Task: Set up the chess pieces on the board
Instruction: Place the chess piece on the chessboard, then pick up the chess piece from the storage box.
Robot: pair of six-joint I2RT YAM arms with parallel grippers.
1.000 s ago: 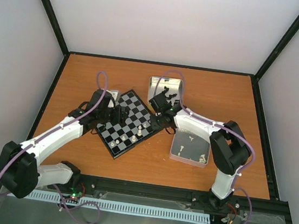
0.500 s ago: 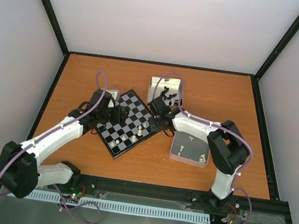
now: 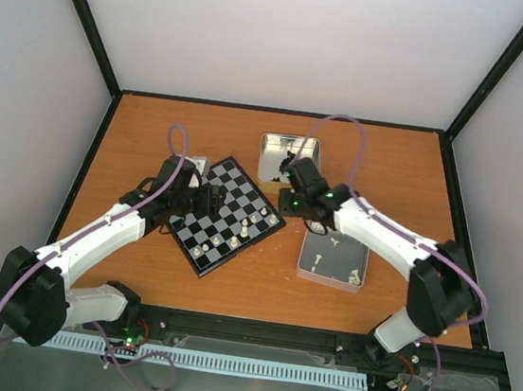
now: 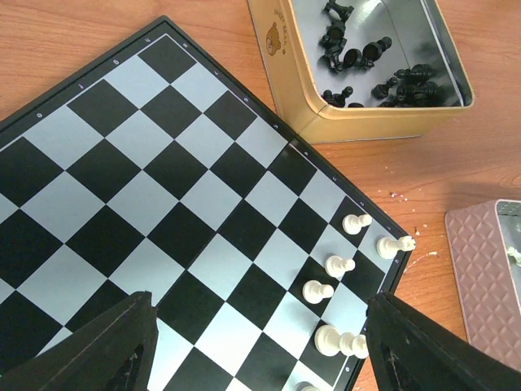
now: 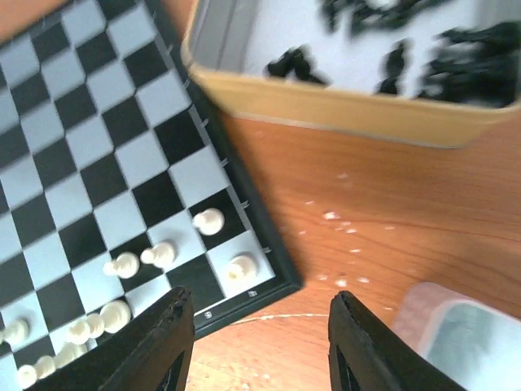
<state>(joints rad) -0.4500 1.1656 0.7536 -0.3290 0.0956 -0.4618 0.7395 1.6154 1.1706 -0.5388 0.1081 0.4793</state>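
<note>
The board lies turned like a diamond, with several cream-white chess pieces along its near-right edge. My left gripper hovers open over the board's middle; the left wrist view shows empty squares between its fingers and white pieces to their right. Just off the board's right corner my right gripper stands open and empty. In the right wrist view it is above the board's rim, with a white piece on the corner square.
A shiny tin holding black chessmen stands behind the board's right corner. Another tin with loose white pieces lies right of the board; its pink side shows in the left wrist view. Black frame rails edge the table.
My right gripper has opened and drawn back from the board's right corner, leaving a white piece there. Its elbow has swung out to the right. The left arm has not moved.
</note>
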